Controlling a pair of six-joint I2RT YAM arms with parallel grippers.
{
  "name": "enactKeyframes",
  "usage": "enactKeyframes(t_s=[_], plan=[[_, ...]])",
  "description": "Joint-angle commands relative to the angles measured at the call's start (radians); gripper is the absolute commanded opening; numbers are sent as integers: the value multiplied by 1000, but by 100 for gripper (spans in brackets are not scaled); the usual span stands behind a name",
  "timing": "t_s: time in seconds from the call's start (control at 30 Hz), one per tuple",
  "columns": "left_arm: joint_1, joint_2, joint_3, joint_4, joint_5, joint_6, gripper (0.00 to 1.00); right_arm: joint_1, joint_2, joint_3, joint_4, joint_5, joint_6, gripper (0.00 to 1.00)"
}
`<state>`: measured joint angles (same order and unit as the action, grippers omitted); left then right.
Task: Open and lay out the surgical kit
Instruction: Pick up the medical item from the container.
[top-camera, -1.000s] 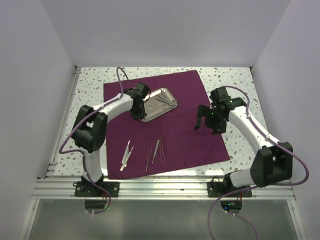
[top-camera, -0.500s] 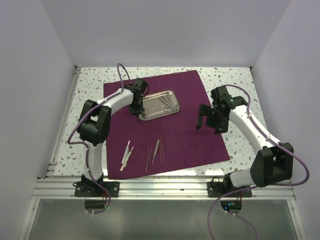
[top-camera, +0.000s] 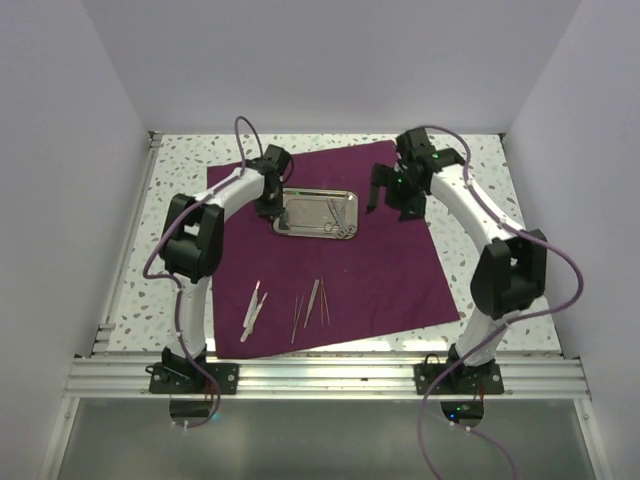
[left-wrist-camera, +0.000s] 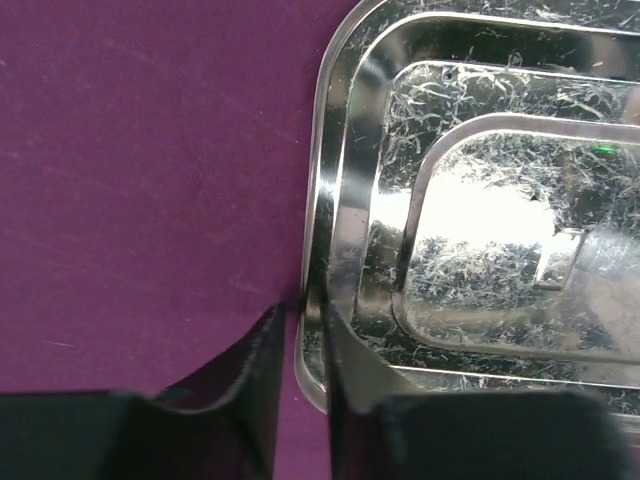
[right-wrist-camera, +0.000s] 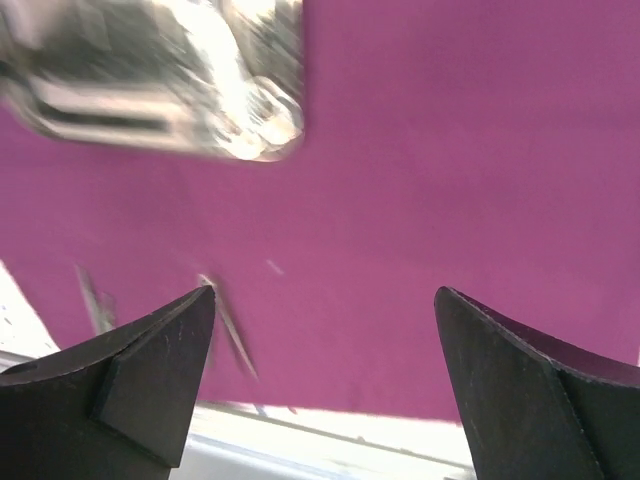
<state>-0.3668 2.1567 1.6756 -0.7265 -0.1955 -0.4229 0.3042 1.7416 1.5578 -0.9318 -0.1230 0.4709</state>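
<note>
- Surgical kit: steel tray sits on the far part of the purple cloth; thin tools lie nearer.
- Left gripper straddles the tray's left rim.
- Right gripper hovers beside the tray, fingers spread wide.

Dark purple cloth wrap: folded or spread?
Spread. The dark purple cloth wrap lies flat as one open sheet on the speckled table, shiny steel tray and thin silver instruments resting on top.
</note>
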Motion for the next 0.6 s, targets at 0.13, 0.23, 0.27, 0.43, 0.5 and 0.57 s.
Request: enactKeyframes(t_s=[0.13, 0.23, 0.27, 0.43, 0.5, 0.57], plan=[[11, -29, 16, -16, 68, 19, 33, 130, 358, 449, -16, -30, -9, 89], [11, -57, 0, -13, 79, 26, 32, 139, 452, 550, -24, -21, -2, 76], [11, -69, -14, -10, 85, 30, 32, 138, 502, 567, -24, -21, 0, 70], [11, -90, -57, 16, 102, 42, 28, 139, 634, 653, -35, 12, -20, 48], [11, -98, -79, 32, 107, 49, 28, 141, 671, 677, -42, 26, -29, 44], [11, -97, -91, 39, 114, 53, 27, 142, 690, 691, -50, 45, -34, 43]])
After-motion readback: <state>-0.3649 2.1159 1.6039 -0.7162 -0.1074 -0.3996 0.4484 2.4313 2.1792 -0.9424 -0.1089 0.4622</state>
